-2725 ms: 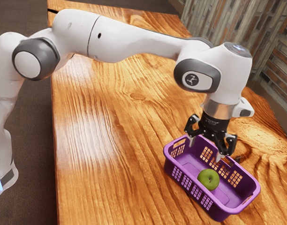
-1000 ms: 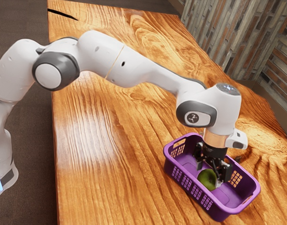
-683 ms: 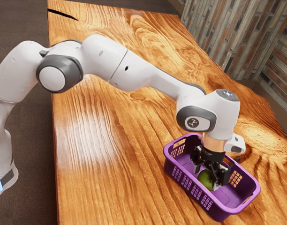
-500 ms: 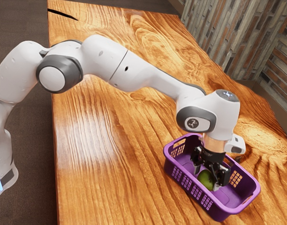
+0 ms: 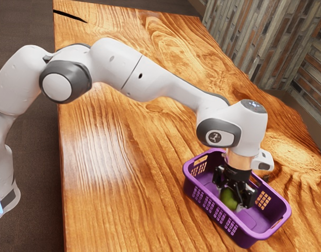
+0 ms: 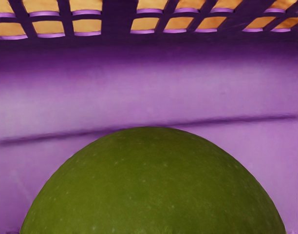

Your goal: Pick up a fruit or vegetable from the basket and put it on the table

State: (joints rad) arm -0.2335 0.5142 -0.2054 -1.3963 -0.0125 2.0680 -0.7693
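Observation:
Down inside the purple basket point(image 5: 277, 229), my gripper point(image 5: 230, 198) has its fingers on two sides of a green apple point(image 5: 228, 201), shut on it. The apple is low in the basket, and the hand partly covers it. In the wrist view, the green apple point(image 6: 154, 185) bulges large just under the hand, with the purple basket point(image 6: 149, 87) floor and slotted wall beyond it.
Basket walls surround the hand closely. The wooden table point(image 5: 134, 184) extends from the basket toward the exterior view's left and top. A slatted wall point(image 5: 265, 47) stands past the table's far edge.
The hand has come down from above the basket to the apple. Over the last half second the fingers have drawn closer together around it, and the apple has shifted slightly.

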